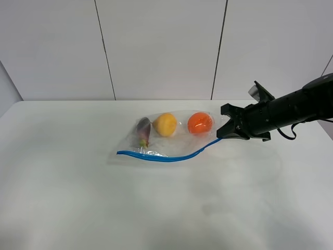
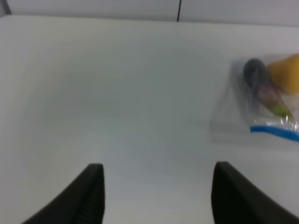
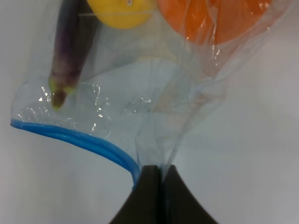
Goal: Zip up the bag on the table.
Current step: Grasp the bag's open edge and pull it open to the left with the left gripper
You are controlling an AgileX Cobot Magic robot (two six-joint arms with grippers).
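A panelled white wall (image 1: 156,47) backs the white bench (image 1: 78,198). The right hand (image 1: 222,134), reaching in low from the frame's right edge, is pinched shut on a corner of the bag (image 1: 171,143). The left hand (image 2: 156,172) stands wide above bare bench. The clear bag lies centre frame, its blue zipper strip (image 1: 166,158) curving along the lower edge, holding an orange (image 1: 200,123), pear (image 1: 165,124) and eggplant (image 1: 143,131).

A plain white wall (image 1: 156,47) fills the upper part of the high view. Two thin dark seams (image 1: 104,49) split it into wide panels, each running slightly slanted from top to bottom. At the far left a greyer side wall (image 1: 4,88) meets it at a corner.
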